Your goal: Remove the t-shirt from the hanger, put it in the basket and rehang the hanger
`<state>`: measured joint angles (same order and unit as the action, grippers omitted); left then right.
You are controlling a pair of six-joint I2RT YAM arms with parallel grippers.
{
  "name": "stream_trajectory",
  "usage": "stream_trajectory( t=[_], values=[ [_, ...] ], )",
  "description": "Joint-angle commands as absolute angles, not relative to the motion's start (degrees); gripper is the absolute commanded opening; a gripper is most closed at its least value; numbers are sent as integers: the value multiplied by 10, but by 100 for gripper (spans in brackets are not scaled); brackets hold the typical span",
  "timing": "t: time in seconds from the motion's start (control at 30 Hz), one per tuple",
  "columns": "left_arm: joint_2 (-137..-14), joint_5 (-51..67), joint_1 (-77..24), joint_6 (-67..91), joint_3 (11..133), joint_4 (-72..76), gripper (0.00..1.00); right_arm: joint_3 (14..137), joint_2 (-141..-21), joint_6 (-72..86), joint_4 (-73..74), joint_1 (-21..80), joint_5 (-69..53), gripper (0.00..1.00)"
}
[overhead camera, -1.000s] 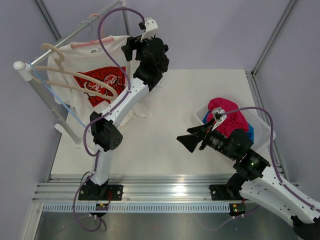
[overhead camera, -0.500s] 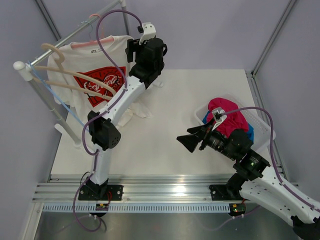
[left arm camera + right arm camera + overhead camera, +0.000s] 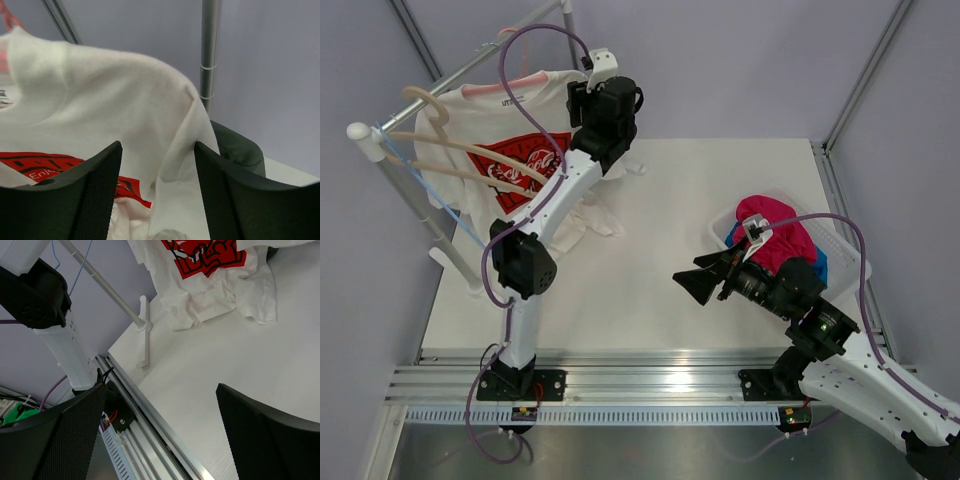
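Currently straddling the shoulder of the t-shirt with the left gripper, jaws apart, a raised fold of white cloth running down between the two fingers. Hard to tell whether either pad presses the cloth. Red print just below and left of the left finger, collar further left and higher. Straight ahead of that gripper, past the shoulder seam, a grey upright pole.

Draped on the hanger, with the salmon-pink bar showing at the neckline just left of the gripper in the top view and the hook up at the rail. Further left of the gripper, beige wooden hangers across the shirt's chest. Below the gripper, hem and lower cloth trailing onto the table.

Over on the other side, right gripper spread wide with nothing between the fingers, hanging above bare tabletop, well apart from the shirt. Far ahead of it, the crumpled lower edge of the shirt and the rack's white foot. Directly behind it, a white basket heaped with a magenta cloth.
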<state>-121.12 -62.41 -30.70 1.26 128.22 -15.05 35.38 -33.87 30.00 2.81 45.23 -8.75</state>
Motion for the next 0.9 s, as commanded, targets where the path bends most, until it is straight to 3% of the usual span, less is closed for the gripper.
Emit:
stream_trajectory(
  t=[0.0,0.13,0.17,0.23,0.6,0.87],
  values=[
    [-1167,-579,-298,54,1253,-140,57,372,-335,300,9,457,-105,99],
    [-1154,-563,-297,62,1234,-141,28,372,-335,299,9,457,-101,99],
    [-1149,-560,-297,69,1225,-142,15,372,-335,298,9,457,-100,99],
    [-1122,-562,-299,84,1189,-148,0,373,-336,297,11,457,-99,99],
    [-939,-524,-314,176,987,-198,0,378,-352,287,23,457,-50,99],
    [-861,-477,-314,187,970,-284,0,385,-392,281,18,457,-40,100]
  ],
)
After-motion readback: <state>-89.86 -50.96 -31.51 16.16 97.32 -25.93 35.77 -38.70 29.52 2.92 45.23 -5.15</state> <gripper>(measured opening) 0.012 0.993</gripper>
